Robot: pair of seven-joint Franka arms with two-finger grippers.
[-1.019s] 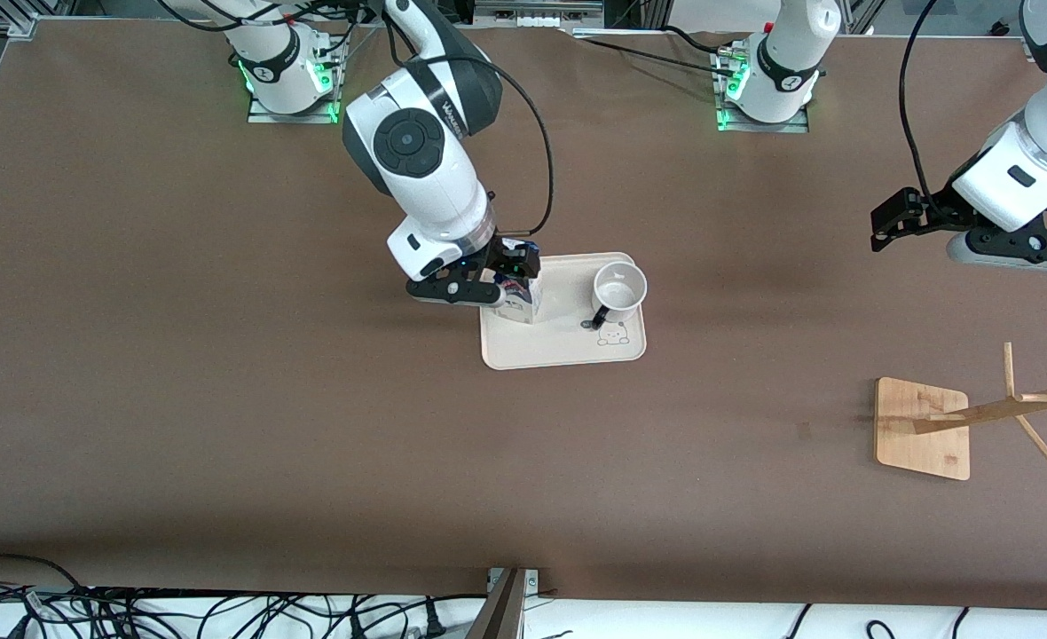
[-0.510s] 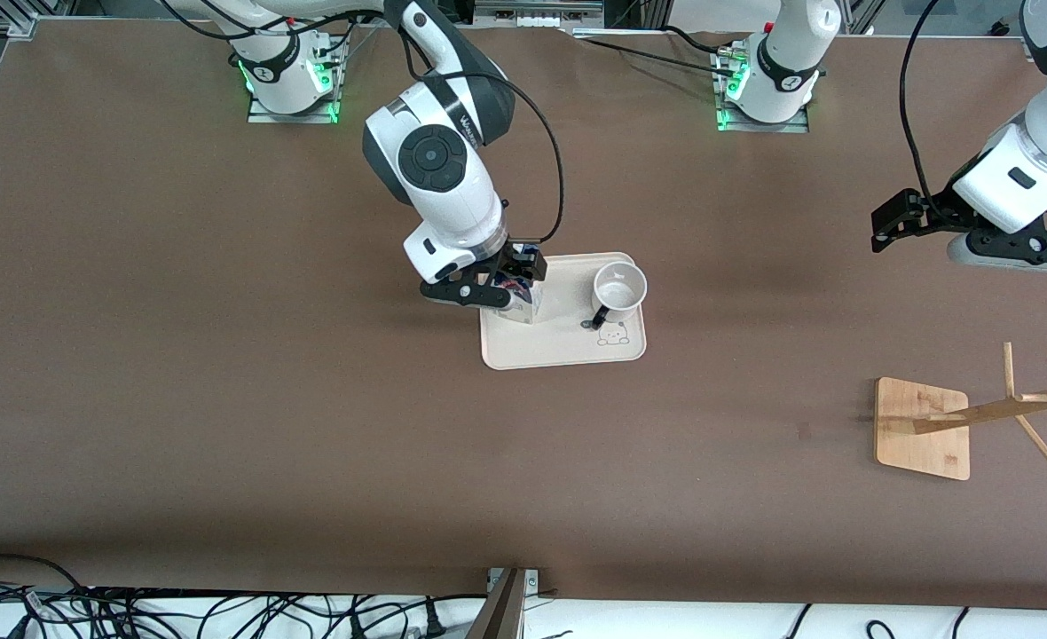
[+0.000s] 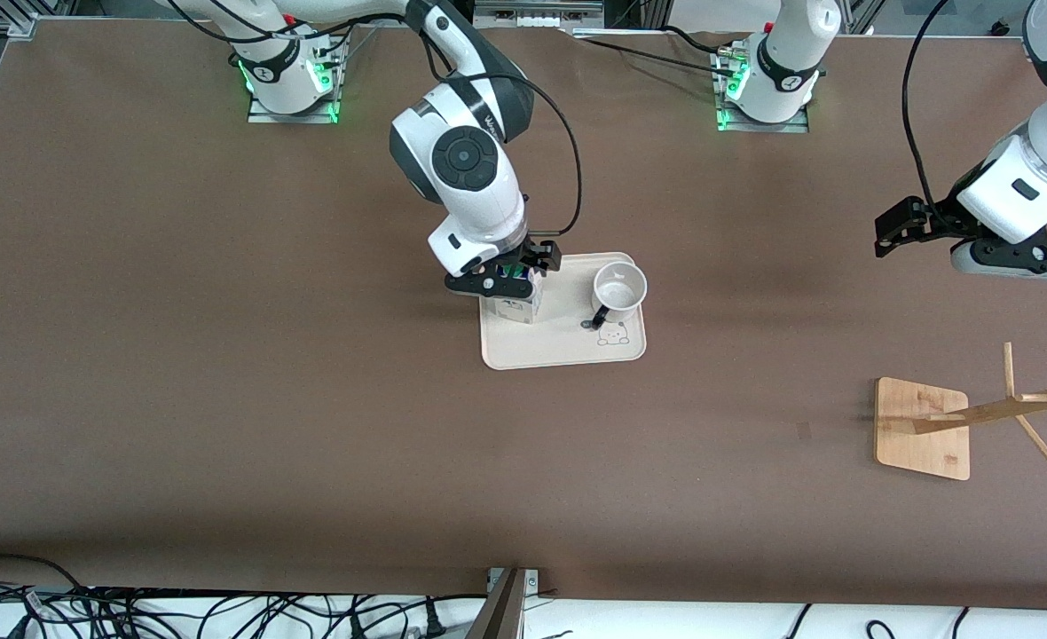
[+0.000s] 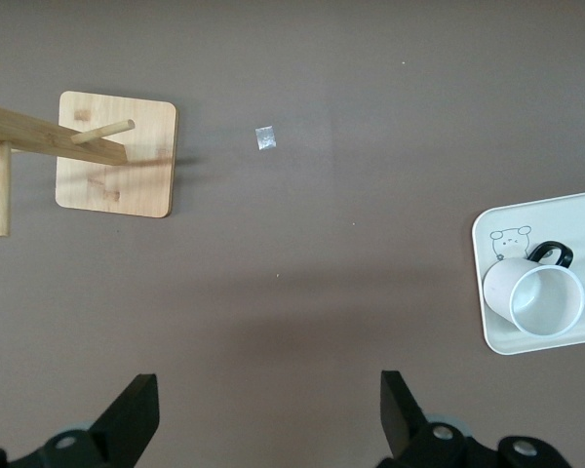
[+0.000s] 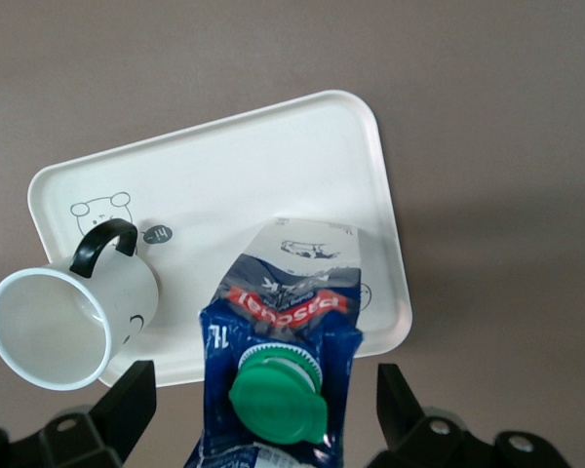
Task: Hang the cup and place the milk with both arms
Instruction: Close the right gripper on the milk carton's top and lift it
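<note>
While the right gripper (image 3: 507, 277) hangs directly over the milk (image 3: 515, 306), the relation that governs the coming move is vertical: the carton stands upright on the tray (image 3: 568, 351), so its long axis points up toward the wrist. In the right wrist view the green cap (image 5: 278, 395) and the blue gable sit midway between the two black fingers (image 5: 127, 400), which stand wide apart with clear space on either side of the carton. The fingers touch nothing and grasp nothing. By this reading, a straight descent followed by closure would bring the pads onto the carton's two flat sides; no sideways correction appears necessary.

The milk occupies the end of the tray toward the right arm's end of the table. The cup (image 3: 618, 288) stands on the same tray, beside the milk, toward the left arm's end; it is upright, mouth up, with its black handle (image 3: 598, 318) turned toward the front camera. Cup and carton are apart, not touching.

The left gripper (image 3: 918, 226) waits over bare table (image 3: 222, 399) near the left arm's end, well apart from the tray. Its fingers (image 4: 136, 414) are likewise spread wide and empty. The wooden rack (image 3: 923, 428) stands nearer to the front camera than that gripper, its pegs (image 4: 102, 130) bare. The right arm is plainly the nearer arm to the milk; the left arm is the nearer one to the rack, and neither object has yet been lifted.
</note>
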